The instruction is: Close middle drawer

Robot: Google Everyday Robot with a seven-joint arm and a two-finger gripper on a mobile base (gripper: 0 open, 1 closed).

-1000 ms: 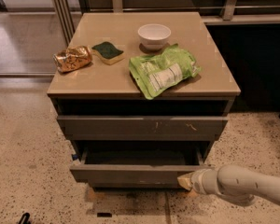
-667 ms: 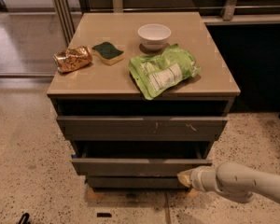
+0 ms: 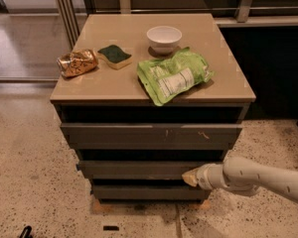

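Note:
The middle drawer (image 3: 134, 170) is a plain grey-brown front between the wider scratched top front (image 3: 149, 134) and the narrower bottom front (image 3: 144, 192). It stands pushed nearly flush, with only a thin dark gap above it. My gripper (image 3: 190, 177) comes in from the lower right on a white arm (image 3: 258, 178). Its pale tip rests against the right end of the middle drawer's front.
On the tan cabinet top (image 3: 109, 86) lie a white bowl (image 3: 164, 37), a green snack bag (image 3: 173, 76), a green sponge (image 3: 114, 56) and a copper-coloured drink can (image 3: 77, 62). A speckled floor surrounds the cabinet. A dark counter base stands to the right.
The middle drawer has slid inward; a second ago its open inside showed, now it is almost flush. My gripper moved forward with its front.

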